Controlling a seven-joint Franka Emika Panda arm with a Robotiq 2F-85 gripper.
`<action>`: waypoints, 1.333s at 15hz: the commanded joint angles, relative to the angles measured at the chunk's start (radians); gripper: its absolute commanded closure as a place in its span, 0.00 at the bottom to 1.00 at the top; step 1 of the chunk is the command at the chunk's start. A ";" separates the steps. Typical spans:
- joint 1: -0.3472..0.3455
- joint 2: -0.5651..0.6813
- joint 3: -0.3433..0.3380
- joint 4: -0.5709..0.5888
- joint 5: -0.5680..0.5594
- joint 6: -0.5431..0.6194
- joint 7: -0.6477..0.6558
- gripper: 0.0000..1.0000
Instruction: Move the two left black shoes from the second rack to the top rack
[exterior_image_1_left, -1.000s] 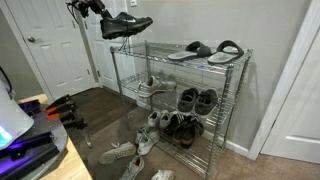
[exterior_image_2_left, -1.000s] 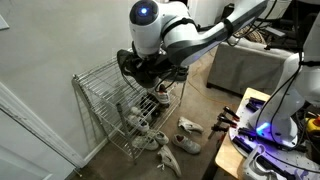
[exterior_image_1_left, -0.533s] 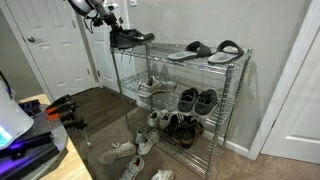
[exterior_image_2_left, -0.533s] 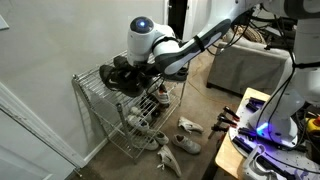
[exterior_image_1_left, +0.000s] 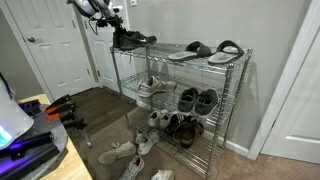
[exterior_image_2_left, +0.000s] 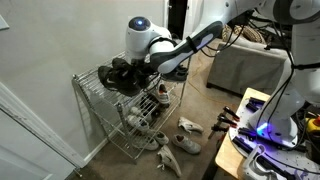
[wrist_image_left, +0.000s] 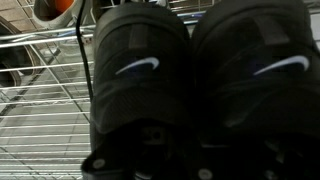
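1. In an exterior view, the arm (exterior_image_1_left: 92, 8) comes in from the upper left and bends down toward the shelving.
2. Its pincer (exterior_image_1_left: 118, 24) is right above the black shoes (exterior_image_1_left: 133, 40). We cannot tell whether it grips them or is loose.
3. The black shoes are side by side at the left end of the top rack (exterior_image_1_left: 165, 55). In the wrist view they (wrist_image_left: 140, 80) fill the frame above wire grid.
4. Slides (exterior_image_1_left: 195, 48) lie at that rack's right end.
5. The second rack (exterior_image_1_left: 170, 104) holds white sneakers (exterior_image_1_left: 150, 88) on the left and a dark pair (exterior_image_1_left: 197, 100) on the right.
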 joint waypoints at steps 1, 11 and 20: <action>0.060 -0.025 -0.074 0.031 -0.013 0.008 0.019 0.94; 0.109 -0.020 -0.125 0.074 -0.005 -0.013 0.020 0.25; 0.166 -0.100 -0.152 0.018 -0.155 -0.038 0.204 0.00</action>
